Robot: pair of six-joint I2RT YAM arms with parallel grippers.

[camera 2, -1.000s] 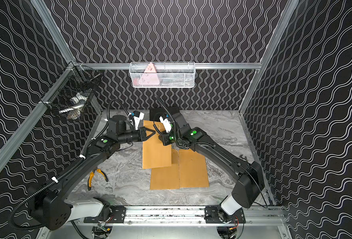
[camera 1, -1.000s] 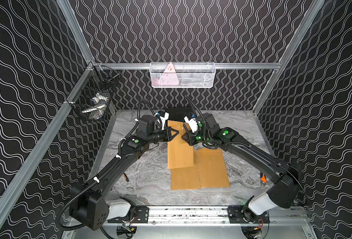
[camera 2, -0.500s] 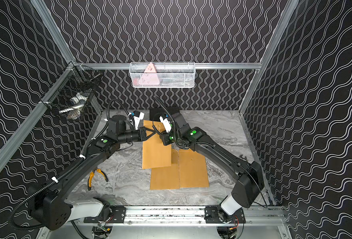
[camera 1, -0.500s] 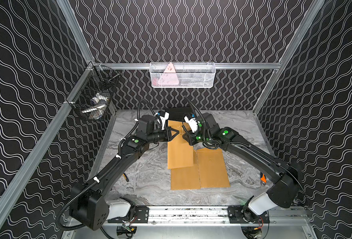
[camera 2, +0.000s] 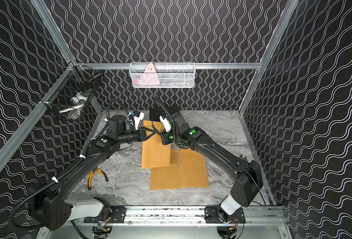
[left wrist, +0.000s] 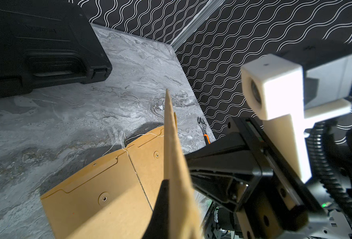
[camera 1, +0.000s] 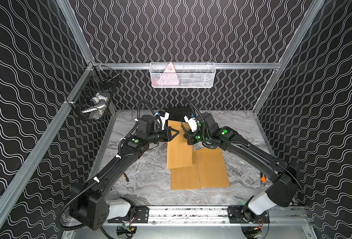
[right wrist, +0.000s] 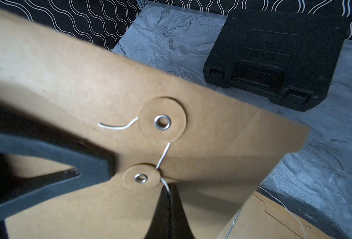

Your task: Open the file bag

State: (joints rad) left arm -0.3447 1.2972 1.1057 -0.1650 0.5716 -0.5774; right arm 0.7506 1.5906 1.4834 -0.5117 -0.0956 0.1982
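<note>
The file bag point(camera 1: 179, 149) is a brown kraft envelope, raised at its far end over the table in both top views point(camera 2: 155, 153). My left gripper point(camera 1: 176, 133) is shut on the bag's side edge point(left wrist: 171, 144), with one dark finger point(left wrist: 162, 207) showing against the card. In the right wrist view the flap carries two round card buttons, upper point(right wrist: 162, 122) and lower point(right wrist: 141, 178), joined by a white string point(right wrist: 163, 154). My right gripper point(right wrist: 169, 196) is shut on that string just below the lower button.
More brown file bags point(camera 1: 200, 173) lie flat under the raised one. A black tool case point(right wrist: 274, 58) sits by the back wall. Yellow pliers point(camera 2: 96, 175) lie front left, an orange-handled wrench point(camera 1: 263, 179) right. A white basket point(camera 1: 182, 75) and a black basket point(camera 1: 94, 101) hang on the walls.
The right gripper's jaws have closed the last bit onto the string. Both arms and the raised bag stay almost where they were.
</note>
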